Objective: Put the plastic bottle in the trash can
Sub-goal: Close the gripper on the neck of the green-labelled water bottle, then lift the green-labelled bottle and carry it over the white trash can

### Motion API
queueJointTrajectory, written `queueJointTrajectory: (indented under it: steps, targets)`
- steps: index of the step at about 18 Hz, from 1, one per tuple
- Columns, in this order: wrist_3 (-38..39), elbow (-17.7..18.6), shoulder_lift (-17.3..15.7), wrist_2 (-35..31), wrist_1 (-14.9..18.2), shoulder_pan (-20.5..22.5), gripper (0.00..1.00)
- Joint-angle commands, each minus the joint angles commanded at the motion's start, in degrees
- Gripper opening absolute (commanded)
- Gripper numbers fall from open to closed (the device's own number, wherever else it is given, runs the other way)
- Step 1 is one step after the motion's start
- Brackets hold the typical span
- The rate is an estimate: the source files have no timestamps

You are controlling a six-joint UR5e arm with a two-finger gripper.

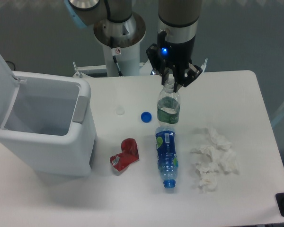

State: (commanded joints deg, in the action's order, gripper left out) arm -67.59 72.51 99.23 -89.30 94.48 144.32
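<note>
The plastic bottle (pixel 168 106) hangs upright at upper centre; the gripper (pixel 173 81) holds its neck from above, fingers closed on it.

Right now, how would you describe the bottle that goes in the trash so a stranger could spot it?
Start at the big white trash can on the table's left, then look right to the gripper near the back edge. The plastic bottle hangs upright from it. It is capless with a dark green label, unlike the blue-labelled bottle lying just in front.
</note>
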Motion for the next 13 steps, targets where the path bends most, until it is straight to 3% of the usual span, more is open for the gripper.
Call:
queueJointTrajectory:
  steps: [4,10,13]
  targets:
    - [0.0,-0.7,-0.44,0.61,0.0,0.09,0.0]
    - [3.07,-1.67,-2.63,7.19,-0.35,-0.17,0.0]
    - [7.46,-0.97,-5.27,12.55,-1.05,0.17,0.0]
